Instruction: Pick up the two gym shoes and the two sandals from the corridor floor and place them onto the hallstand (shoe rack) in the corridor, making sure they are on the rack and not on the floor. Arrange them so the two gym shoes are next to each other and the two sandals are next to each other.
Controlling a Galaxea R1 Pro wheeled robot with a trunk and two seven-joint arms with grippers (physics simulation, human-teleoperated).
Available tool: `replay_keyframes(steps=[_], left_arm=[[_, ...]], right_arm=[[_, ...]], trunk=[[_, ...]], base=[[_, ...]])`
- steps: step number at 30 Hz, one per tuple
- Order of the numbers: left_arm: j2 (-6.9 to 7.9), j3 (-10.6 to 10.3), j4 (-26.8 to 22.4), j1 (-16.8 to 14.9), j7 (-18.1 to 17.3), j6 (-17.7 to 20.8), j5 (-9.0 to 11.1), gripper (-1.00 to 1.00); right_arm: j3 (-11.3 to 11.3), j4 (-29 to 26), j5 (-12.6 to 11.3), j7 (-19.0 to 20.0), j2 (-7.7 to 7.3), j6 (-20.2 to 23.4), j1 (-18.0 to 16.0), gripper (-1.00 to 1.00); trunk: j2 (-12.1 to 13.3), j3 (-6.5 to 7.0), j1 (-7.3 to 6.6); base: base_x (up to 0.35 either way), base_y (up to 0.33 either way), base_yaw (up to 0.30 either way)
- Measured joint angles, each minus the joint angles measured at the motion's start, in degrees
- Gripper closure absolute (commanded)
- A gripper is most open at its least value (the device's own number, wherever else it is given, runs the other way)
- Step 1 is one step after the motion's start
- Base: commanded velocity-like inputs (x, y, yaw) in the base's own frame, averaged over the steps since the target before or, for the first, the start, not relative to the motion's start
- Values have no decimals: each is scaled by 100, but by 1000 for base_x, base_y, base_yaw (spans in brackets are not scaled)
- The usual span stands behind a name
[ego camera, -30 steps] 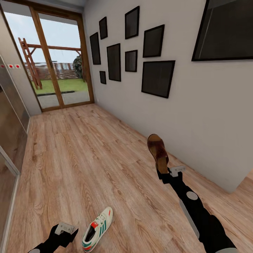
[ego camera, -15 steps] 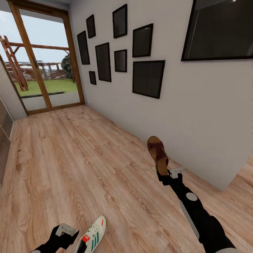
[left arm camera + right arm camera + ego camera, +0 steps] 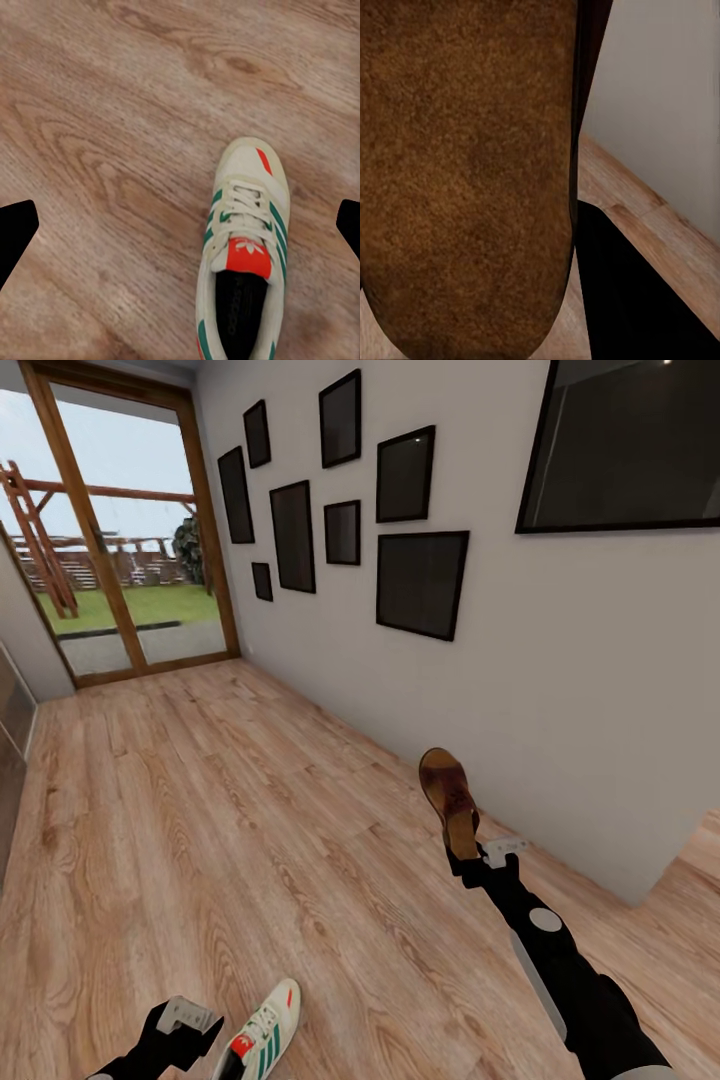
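Right claw (image 3: pixel 467 857) pinching one brown sandal (image 3: pixel 448 798) by its heel end, toe pointing up and away, held well above the corridor floor (image 3: pixel 200 810) and near the grey wall (image 3: pixel 560 690) hung with dark picture frames (image 3: pixel 422 582). From the right wrist camera, the sandal's footbed (image 3: pixel 465 172) sitting right against the lens, with a strip of wall and floor beside it. Left claw (image 3: pixel 190 1028) spread wide and carrying nothing, hovering low just beside a gym shoe (image 3: pixel 262 1035) lying upright on the planks, toe pointing away; from the left wrist camera, the same shoe (image 3: pixel 240 255) lying off to one side of the gap between the two dark fingertips (image 3: pixel 15 232), not centred. Glass door (image 3: pixel 110 560) at the corridor's far end; no hallstand, second shoe or second sandal to be made out here. Likely step: lining up a grab on the shoe while carrying the sandal. Risks, as a guess: closing now would catch only the shoe's edge or push it along the smooth floor, given the offset; a narrow heel-end hold on a long sandal could let it swing or slip during a turn; sandal tip close enough to the wall to knock it loose if the base swings right.
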Motion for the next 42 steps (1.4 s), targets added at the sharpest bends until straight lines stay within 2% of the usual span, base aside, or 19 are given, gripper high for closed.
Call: replay_keyframes(steps=[3,9,13,42], left_arm=[[1,0,34,3,0,-55,-1,-100],[0,0,54,17,3,-403,-5,-100],[1,0,54,16,3,-419,-6,-100],[-9,-1,57,9,-6,-426,-16,-100]], right_arm=[[-4,-6,-9,-2,1,87,0,100],[-13,-21,-13,-2,1,159,0,100],[-13,-25,-14,-3,1,159,0,100],[-13,-35,-14,-3,1,161,0,100]], trunk=[[0,-18,0],[-40,-88,22],[-40,-124,22],[-1202,-904,659]], base=[[3,0,0],[0,0,0],[0,0,0],[0,0,0]])
